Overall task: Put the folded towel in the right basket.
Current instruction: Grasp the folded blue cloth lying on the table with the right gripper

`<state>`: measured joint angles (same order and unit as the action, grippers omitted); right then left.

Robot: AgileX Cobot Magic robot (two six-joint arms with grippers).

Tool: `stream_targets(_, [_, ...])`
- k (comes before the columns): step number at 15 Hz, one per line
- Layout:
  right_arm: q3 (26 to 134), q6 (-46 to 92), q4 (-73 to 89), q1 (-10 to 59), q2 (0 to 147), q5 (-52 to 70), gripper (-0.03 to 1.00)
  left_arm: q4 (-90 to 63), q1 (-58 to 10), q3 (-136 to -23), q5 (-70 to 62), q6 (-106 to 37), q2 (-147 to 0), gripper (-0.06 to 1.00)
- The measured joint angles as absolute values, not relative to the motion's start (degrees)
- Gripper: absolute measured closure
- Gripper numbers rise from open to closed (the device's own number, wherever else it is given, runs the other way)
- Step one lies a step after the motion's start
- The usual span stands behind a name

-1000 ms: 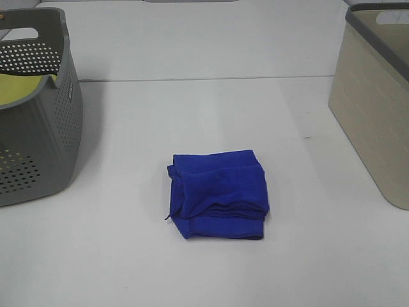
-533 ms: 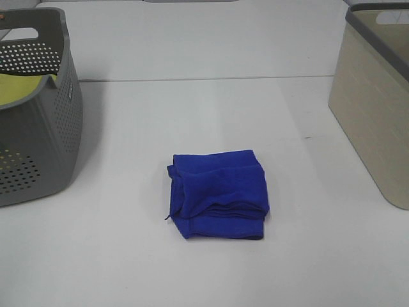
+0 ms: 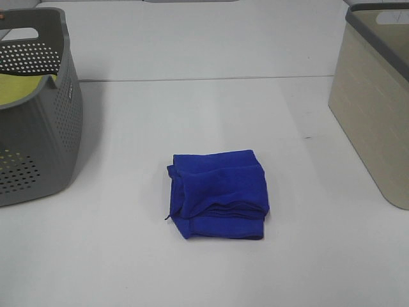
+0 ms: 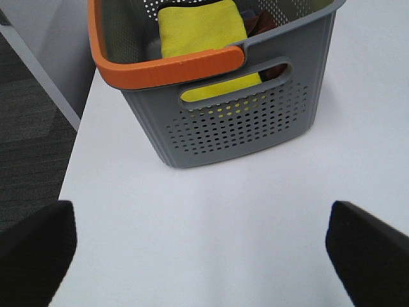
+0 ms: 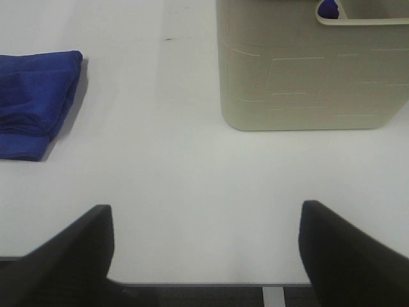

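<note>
Lying unmoved since a second ago, the folded towel (image 3: 219,194) is not yet grasped for the right basket (image 3: 372,115); left gripper (image 4: 203,256) and right gripper (image 5: 206,249) are held spread, empty

1. You are working on a white, matte table (image 3: 192,115); it fills the whole high view.
2. A thin seam (image 3: 204,79) runs straight across the top, toward the far side.
3. A small dark speck (image 3: 308,137) marks the top, right of centre.
4. Past the table's left edge you see dark grey floor (image 4: 29,121), apparently carpet.
5. The light is soft and even, and the shadows are faint.
</note>
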<state>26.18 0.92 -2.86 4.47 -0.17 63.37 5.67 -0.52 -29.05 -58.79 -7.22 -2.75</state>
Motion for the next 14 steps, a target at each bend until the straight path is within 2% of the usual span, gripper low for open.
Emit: stream_targets(14, [26.2, 0.8, -2.9, 4.5, -0.2, 63.4, 0.21, 5.7, -0.5, -29.0, -58.8, -7.2, -2.8, -0.04])
